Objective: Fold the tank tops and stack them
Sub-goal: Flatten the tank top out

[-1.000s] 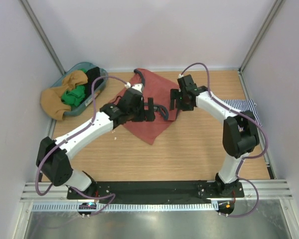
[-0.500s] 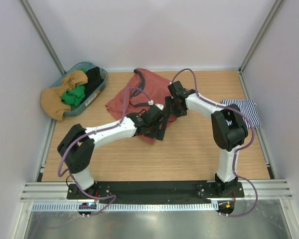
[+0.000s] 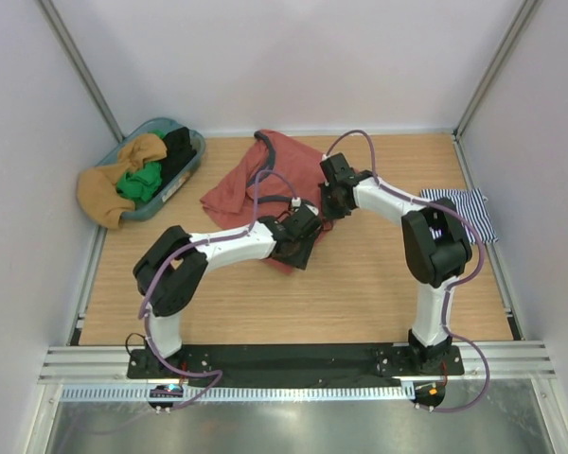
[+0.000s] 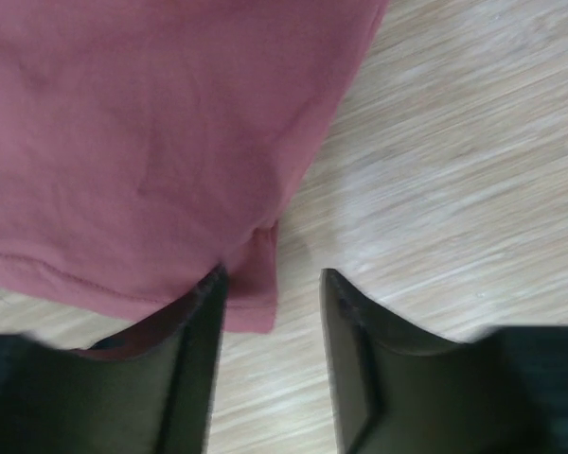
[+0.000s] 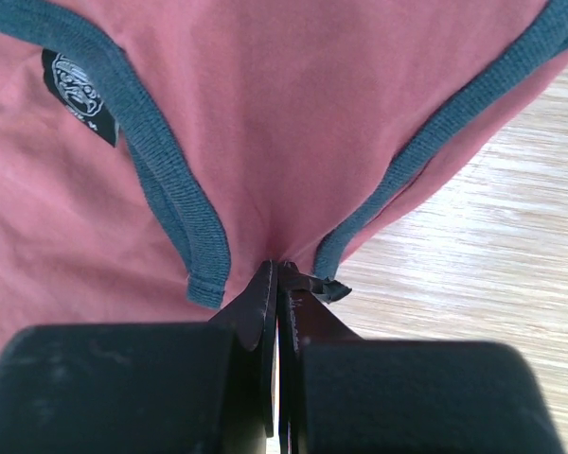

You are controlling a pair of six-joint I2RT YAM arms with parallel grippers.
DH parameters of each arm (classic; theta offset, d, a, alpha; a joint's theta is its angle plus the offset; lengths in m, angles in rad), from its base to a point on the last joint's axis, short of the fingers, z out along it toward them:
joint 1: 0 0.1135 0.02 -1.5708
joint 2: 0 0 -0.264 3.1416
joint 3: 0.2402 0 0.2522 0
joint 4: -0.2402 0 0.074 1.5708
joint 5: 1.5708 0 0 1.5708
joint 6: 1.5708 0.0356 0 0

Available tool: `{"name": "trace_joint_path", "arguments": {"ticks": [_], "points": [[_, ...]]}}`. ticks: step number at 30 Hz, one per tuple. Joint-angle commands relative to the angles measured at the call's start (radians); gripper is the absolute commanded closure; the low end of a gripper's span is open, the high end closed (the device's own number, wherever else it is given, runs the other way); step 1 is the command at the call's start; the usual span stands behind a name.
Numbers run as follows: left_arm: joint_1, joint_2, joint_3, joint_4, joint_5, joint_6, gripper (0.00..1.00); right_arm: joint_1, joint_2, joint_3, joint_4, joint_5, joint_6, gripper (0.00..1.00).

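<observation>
The rust-red tank top (image 3: 235, 189) lies spread on the wooden table, its navy trim (image 5: 161, 180) and a neck label (image 5: 76, 83) showing in the right wrist view. My right gripper (image 3: 329, 210) (image 5: 279, 270) is shut on a shoulder strap end at the top's right edge. My left gripper (image 3: 298, 251) (image 4: 270, 284) stands open low over the top's near corner. The hem corner (image 4: 251, 303) lies in the gap beside the left finger (image 4: 194, 350). The striped tank top (image 3: 459, 206) lies folded at the far right, partly behind the right arm.
A blue basket (image 3: 197, 151) holding yellow, green and black clothes stands at the back left. Bare wooden table (image 3: 360, 284) stretches in front of the red top. White walls close in the table on three sides.
My left arm swung right and nearer to the red top's near corner, its jaws narrowing. My right gripper moved left onto the top's strap and closed on it.
</observation>
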Motion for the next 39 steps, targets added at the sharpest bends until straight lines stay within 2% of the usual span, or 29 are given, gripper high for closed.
{"name": "trace_joint_path", "arguments": {"ticks": [1,6,7,8,11,12,15,21,24,27,32,39], "points": [[-0.005,0.027,0.032,-0.008,-0.013,0.008,0.58,-0.003,-0.084,-0.012,0.046,-0.037,0.013,0.99],[-0.005,-0.002,-0.036,-0.011,0.003,-0.001,0.81,-0.039,-0.119,0.017,0.051,-0.122,0.049,0.99],[-0.005,-0.022,-0.051,-0.011,0.015,-0.007,0.96,-0.050,-0.122,0.028,0.048,-0.151,0.058,0.99],[-0.005,-0.033,-0.085,-0.011,0.026,-0.016,1.00,-0.073,-0.127,0.053,0.045,-0.165,0.067,0.99],[-0.011,-0.100,-0.172,0.009,0.079,-0.039,1.00,-0.107,-0.127,0.101,0.022,-0.197,0.087,0.99],[-0.016,-0.120,-0.192,0.012,0.082,-0.044,1.00,-0.115,-0.127,0.133,-0.001,-0.200,0.083,0.96],[-0.030,-0.197,-0.264,0.019,0.070,-0.076,1.00,-0.096,-0.128,0.152,-0.052,-0.189,0.035,0.48],[-0.030,-0.303,-0.369,0.081,0.128,-0.122,1.00,0.028,-0.153,0.069,-0.118,-0.047,-0.023,0.34],[-0.031,-0.358,-0.425,0.116,0.139,-0.144,1.00,0.100,-0.185,-0.001,-0.125,0.036,-0.031,0.30],[-0.031,-0.396,-0.478,0.131,0.138,-0.167,1.00,0.167,-0.216,-0.049,-0.131,0.087,-0.034,0.29],[-0.031,-0.456,-0.548,0.148,0.148,-0.200,1.00,0.261,-0.191,-0.040,-0.168,0.201,-0.034,0.30],[-0.031,-0.521,-0.640,0.251,0.181,-0.246,1.00,0.328,-0.104,-0.018,-0.167,0.205,-0.042,0.30]]}}
